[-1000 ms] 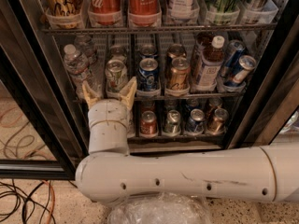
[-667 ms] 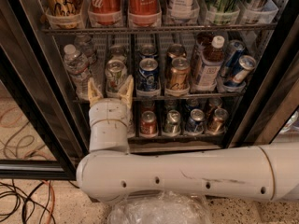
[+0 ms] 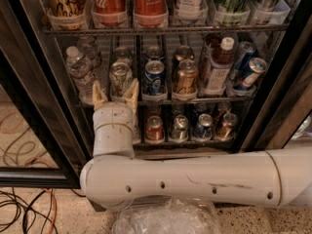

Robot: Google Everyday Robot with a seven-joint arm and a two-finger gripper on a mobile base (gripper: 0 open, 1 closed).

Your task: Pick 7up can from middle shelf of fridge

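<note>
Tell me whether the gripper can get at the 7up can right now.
Probably yes: the open gripper sits right before the 7up can at the front of the shelf, with nothing between them.

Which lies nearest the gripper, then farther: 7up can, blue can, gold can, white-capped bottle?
From the gripper, open at the middle shelf:
1. 7up can, just behind it.
2. Blue can, right.
3. Gold can, farther right.
4. White-capped bottle, far right.
</note>
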